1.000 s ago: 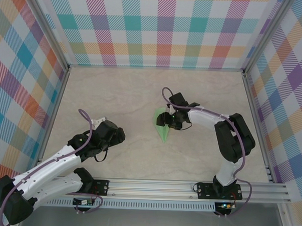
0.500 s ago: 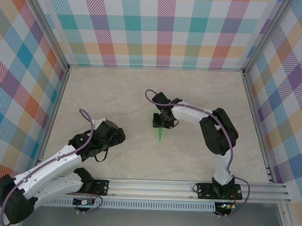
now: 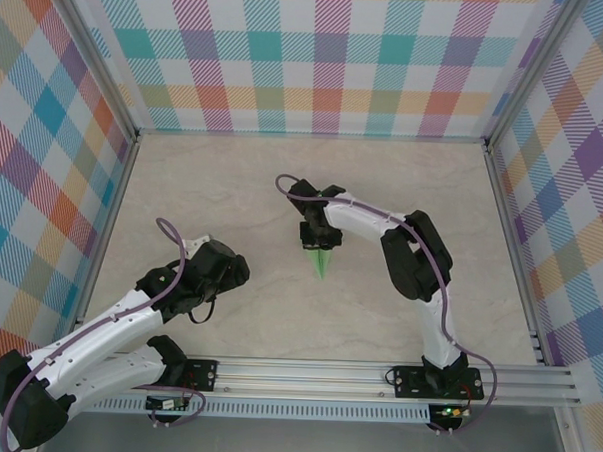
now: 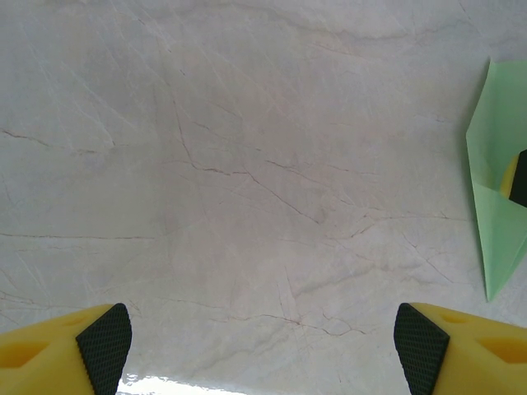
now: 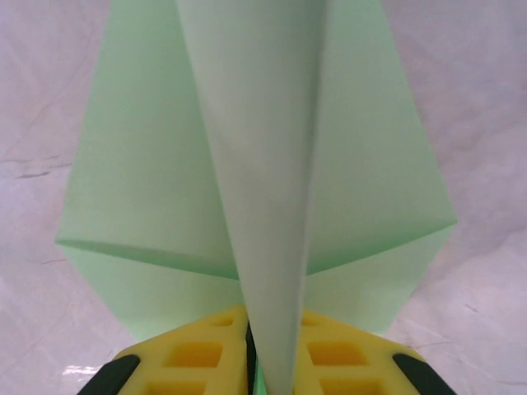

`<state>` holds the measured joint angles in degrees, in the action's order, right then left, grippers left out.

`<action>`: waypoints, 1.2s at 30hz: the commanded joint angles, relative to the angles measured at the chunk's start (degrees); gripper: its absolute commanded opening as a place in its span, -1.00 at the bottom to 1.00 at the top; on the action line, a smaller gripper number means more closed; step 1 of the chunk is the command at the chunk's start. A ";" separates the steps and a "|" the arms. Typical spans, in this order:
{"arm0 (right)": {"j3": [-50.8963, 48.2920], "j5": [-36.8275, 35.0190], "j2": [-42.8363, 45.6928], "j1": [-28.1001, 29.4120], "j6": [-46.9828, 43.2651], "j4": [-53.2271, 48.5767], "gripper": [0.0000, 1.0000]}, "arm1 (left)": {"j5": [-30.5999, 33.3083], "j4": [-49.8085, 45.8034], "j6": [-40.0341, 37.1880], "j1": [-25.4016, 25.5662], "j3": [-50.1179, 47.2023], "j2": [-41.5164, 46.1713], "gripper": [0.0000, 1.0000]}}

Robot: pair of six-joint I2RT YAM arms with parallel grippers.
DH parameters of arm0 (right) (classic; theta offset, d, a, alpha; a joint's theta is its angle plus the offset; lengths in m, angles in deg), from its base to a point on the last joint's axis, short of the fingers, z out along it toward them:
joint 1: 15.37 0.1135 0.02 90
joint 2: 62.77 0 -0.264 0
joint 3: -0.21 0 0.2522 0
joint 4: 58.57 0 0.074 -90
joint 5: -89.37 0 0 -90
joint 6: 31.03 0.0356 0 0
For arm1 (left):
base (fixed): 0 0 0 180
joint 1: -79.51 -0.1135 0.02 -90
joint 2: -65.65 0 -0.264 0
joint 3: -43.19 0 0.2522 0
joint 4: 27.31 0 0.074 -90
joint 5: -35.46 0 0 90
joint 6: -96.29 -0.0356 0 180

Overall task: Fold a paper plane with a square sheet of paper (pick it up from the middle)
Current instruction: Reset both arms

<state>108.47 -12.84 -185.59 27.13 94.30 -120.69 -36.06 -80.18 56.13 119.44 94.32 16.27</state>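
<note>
Right end effector (image 5: 251, 366) is pinching my paper plane (image 5: 247, 164) by its centre fold, left end effector (image 4: 263, 350) just hangs spread wide.

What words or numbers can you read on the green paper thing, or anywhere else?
None: no word, number, label or sign can be read anywhere in these pictures.
The pale-green folded paper plane is plain and unmarked.
The marbled beige table bears only thin veins.
The checked walls carry only coloured squares.
</note>
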 commanded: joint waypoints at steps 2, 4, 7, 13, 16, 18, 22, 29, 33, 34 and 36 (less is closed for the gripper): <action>3.41 -4.14 -1.41 0.46 -0.15 -5.51 -0.67 | -0.14 -1.58 0.43 -0.72 -0.37 0.57 0.72; 4.29 -3.88 -2.83 0.48 -0.48 -5.99 -0.65 | -0.18 -1.67 0.51 -0.72 -0.45 0.63 0.71; 4.81 -3.67 -4.68 0.43 -0.05 -6.28 -0.65 | -0.13 -1.67 0.53 -0.72 -0.55 0.74 0.72; 4.47 -3.59 -6.64 0.26 2.08 -6.21 -0.61 | -0.08 -1.58 0.52 -0.81 -0.62 0.71 0.72; 3.50 -2.71 -6.99 0.22 2.98 -5.49 -0.49 | -0.02 -1.49 0.52 -0.87 -0.63 0.62 0.72; 2.67 -1.82 -7.12 0.25 3.15 -4.74 -0.36 | -0.03 -1.58 0.52 -0.90 -0.71 0.61 0.71; 2.72 -1.48 -9.06 0.33 4.42 -6.32 -0.06 | -0.19 -1.36 0.51 -1.03 -0.90 0.64 0.71; 2.40 -1.06 -9.00 0.21 4.81 -6.00 -0.02 | -0.38 -1.49 0.45 -1.07 -0.59 0.61 0.72; 4.35 -1.54 -7.52 0.21 2.82 -6.77 0.04 | -0.44 -1.58 0.38 -1.07 -0.49 0.69 0.72; 5.14 -1.46 -7.62 0.21 2.13 -7.19 0.05 | -0.49 -1.50 0.43 -1.07 -0.45 0.71 0.72; 6.31 -1.32 -7.86 0.30 1.47 -7.93 0.06 | -0.68 -1.32 0.52 -1.09 -0.45 0.70 0.72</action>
<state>113.96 -16.90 -190.34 26.74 97.52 -127.16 -36.10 -80.18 56.20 119.06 94.19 16.27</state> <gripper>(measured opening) 0.528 0.858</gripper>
